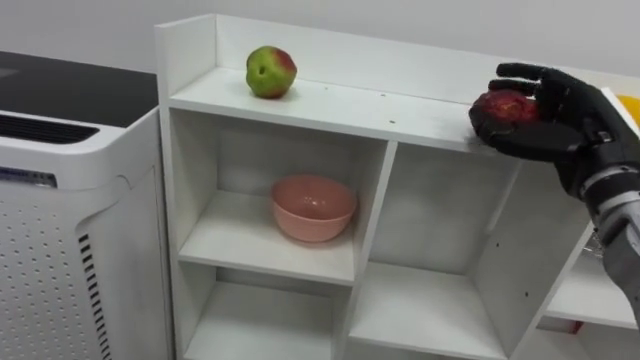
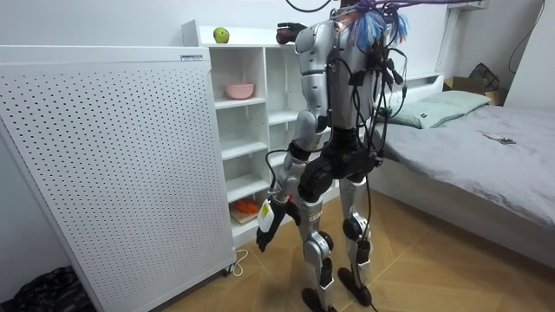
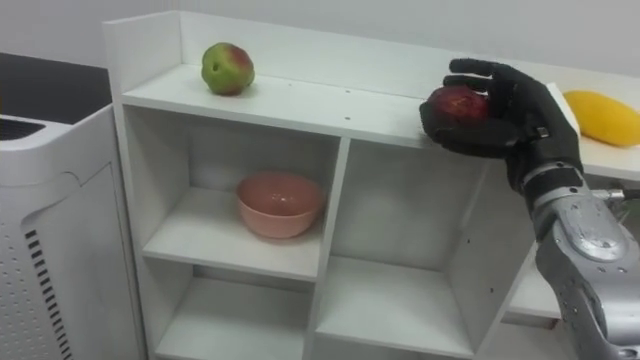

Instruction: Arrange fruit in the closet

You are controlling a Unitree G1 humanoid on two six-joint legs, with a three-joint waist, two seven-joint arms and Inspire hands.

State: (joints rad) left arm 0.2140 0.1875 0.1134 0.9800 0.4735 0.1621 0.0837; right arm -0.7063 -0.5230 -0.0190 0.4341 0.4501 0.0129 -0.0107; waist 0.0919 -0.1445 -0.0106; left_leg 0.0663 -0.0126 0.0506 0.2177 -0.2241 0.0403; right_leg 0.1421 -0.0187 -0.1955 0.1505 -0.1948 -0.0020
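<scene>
Closes curled right hand (image 3: 525,112) around red apple at closet (image 3: 300,100) top's front edge, mid-pickup. Has green apple (image 3: 227,68) well left of hand, mango (image 3: 603,116) just right, bowl (image 3: 280,205) below left. Needs next, likely: tightening fingers, lifting apple off top.

Red fruit (image 3: 457,103) partly hidden in right robot hand (image 3: 512,128), yellow fruit (image 1: 631,106) cut off at edge, low-shelf orange thing (image 2: 247,208) unclear

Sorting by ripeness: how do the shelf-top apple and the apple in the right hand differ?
The shelf-top apple is green with a red blush, the apple in the right hand dark red. The shelf-top apple sits free on the cabinet top; the right hand is still closing around the other apple. Both are round.
</scene>
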